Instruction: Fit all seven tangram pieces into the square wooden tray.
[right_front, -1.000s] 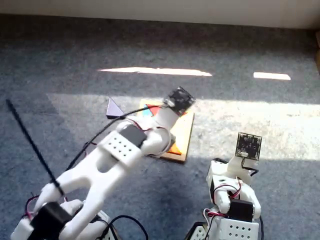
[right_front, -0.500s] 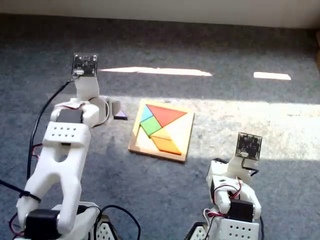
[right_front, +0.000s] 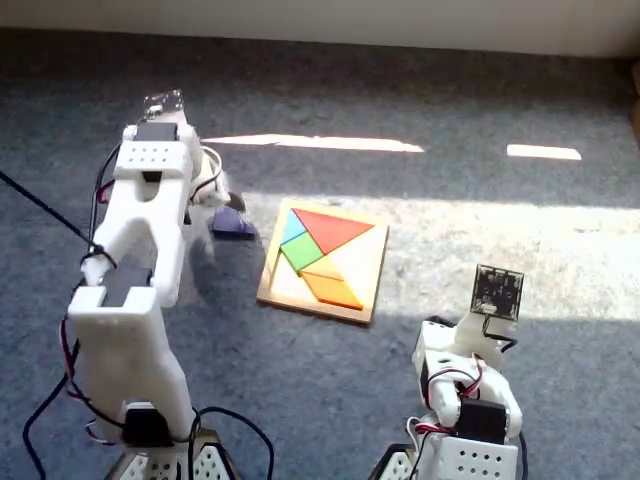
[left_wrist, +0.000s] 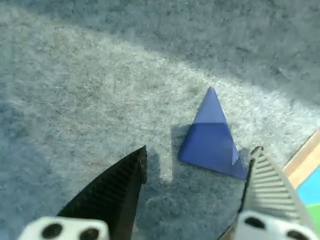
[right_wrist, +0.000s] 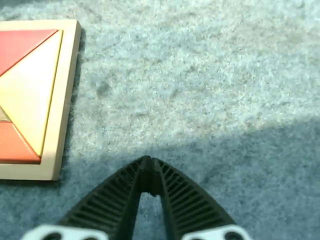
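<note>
The square wooden tray (right_front: 372, 268) lies mid-carpet, holding red, blue, green, orange and pale yellow pieces. A purple triangle (right_front: 234, 224) rests on the carpet just left of the tray. My left gripper (left_wrist: 197, 162) hangs open over this triangle (left_wrist: 211, 137), one finger on each side, not touching it. The left arm (right_front: 140, 250) stretches up the left side of the high view. My right gripper (right_wrist: 149, 167) is shut with nothing in it, low over bare carpet to the right of the tray's corner (right_wrist: 62, 100). The right arm (right_front: 470, 390) sits folded at the front right.
Grey carpet covers the whole floor. Bright sun strips (right_front: 310, 143) cross it behind the tray. Cables (right_front: 215, 425) trail near the arm bases at the front.
The left arm swung away from over the tray to the left, then stretched forward, and its gripper now stands over the purple triangle. The right arm kept still.
</note>
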